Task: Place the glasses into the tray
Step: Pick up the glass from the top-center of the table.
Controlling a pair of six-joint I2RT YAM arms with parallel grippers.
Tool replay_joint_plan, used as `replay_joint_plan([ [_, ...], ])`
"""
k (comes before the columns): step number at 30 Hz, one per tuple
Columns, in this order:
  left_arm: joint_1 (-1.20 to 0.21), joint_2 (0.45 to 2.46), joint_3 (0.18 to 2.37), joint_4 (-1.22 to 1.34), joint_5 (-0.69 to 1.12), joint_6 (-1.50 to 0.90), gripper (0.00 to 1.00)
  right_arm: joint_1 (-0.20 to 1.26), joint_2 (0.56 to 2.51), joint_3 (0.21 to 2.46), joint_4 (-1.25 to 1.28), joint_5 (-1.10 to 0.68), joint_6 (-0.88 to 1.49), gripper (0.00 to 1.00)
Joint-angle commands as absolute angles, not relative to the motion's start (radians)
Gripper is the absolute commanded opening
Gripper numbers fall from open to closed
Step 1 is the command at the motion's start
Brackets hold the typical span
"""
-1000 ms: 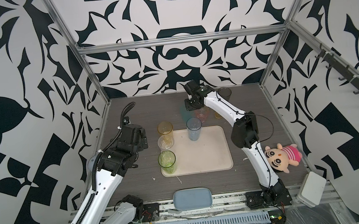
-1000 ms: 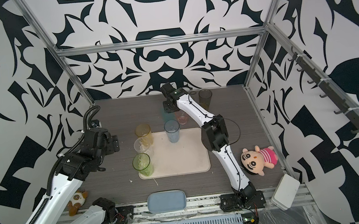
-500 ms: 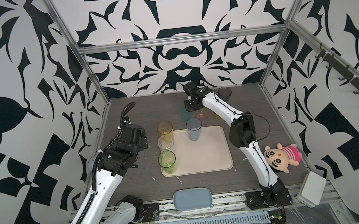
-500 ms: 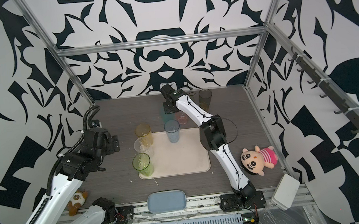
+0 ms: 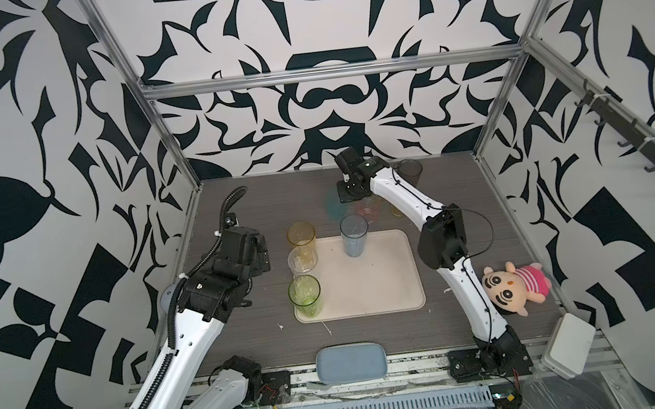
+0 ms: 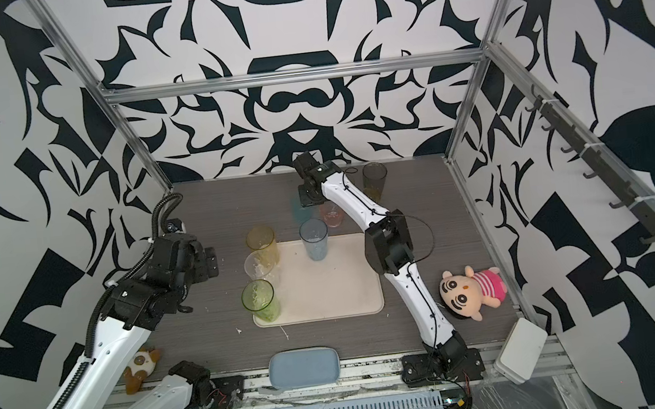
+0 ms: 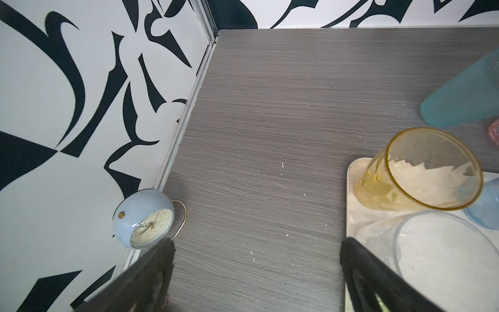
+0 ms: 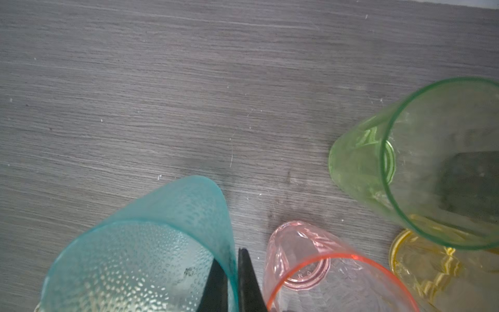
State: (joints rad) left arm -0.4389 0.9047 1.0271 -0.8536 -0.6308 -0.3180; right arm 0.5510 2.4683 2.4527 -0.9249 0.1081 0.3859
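The tray [image 5: 376, 287] is a flat cream-beige rectangle with rounded corners and a low rim, lying mid-bench [image 5: 267, 195]. Four see-through tumblers stand upright on it. An amber tumbler [image 5: 301, 236], a colourless tumbler [image 5: 302, 260] and a green tumbler [image 5: 305, 296] form a row along its left edge, and a blue tumbler [image 5: 355, 236] stands at its far edge. Beyond the tray, a pink tumbler [image 8: 310, 259], a second green tumbler [image 8: 378, 162] and a short yellow tumbler [image 8: 432, 270] stand close together on the bench. A smoky grey tumbler [image 5: 410, 168] stands near the back wall. The teal tumbler [image 8: 162, 237], its wall dimpled, is just beside the pink one. In both top views it is only a blur, and I cannot tell whether its base touches the bench.

The right pincer [image 8: 234, 278] is pinching the teal tumbler's wall at the rim, one finger inside and one outside. The left pincer [image 7: 256, 259] hangs spread wide over bare bench just beside the tray's left edge, holding nothing.

Against a second ago, the right pincer's jaws have drawn together onto the teal wall, and the right arm has shifted only slightly. The left arm and the four tumblers on the tray are where they were.
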Motion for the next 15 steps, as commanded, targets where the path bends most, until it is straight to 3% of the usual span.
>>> replay_joint_plan([
  [1, -0.437, 0.894, 1.016, -0.868, -0.629, -0.333, 0.99, 0.549, 2.427, 2.494, -0.927, 0.107, 0.391, 0.0],
  [15, -0.438, 0.89, 1.017, -0.868, -0.634, -0.333, 1.0, 0.548, 2.313, 2.493, -0.956, 0.087, 0.4, 0.0],
])
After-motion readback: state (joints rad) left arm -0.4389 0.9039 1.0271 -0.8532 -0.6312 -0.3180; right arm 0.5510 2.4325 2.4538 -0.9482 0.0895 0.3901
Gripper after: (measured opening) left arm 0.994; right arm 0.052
